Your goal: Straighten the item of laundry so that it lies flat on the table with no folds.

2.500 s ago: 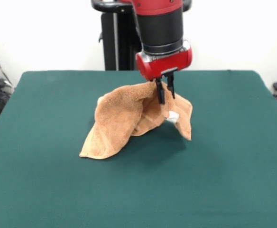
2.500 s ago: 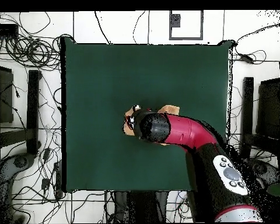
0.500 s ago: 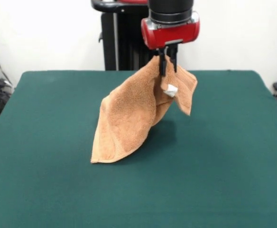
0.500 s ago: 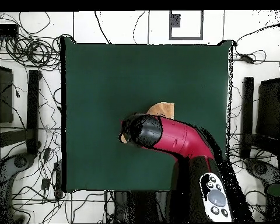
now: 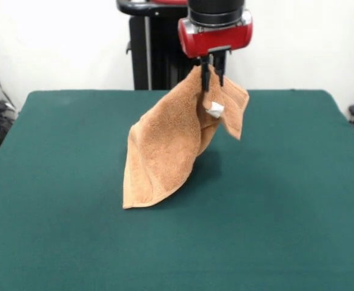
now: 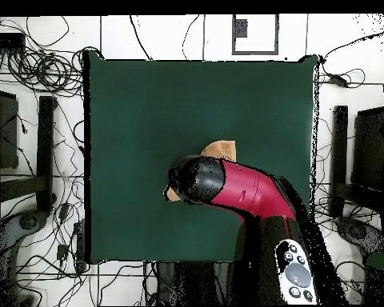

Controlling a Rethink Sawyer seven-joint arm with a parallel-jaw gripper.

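The orange-tan towel [image 5: 165, 145] hangs from my gripper [image 5: 213, 79], which is shut on a fold near its top. The towel drapes down to the left, and its lower corner rests on the green table [image 5: 286, 212]. A shorter flap with a small white tag [image 5: 214, 110] hangs to the right of the gripper. In the overhead view my arm [image 6: 227, 185] covers most of the towel; only a patch [image 6: 219, 149] and a small corner show beside it.
The robot's black pedestal [image 5: 150, 54] stands behind the table's far edge. Cables and equipment lie on the floor round the table [image 6: 35, 72] in the overhead view.
The gripper has risen with the towel, lifting most of it off the table. Over the last half second it rose slightly more and the lower corner slid a little to the right.
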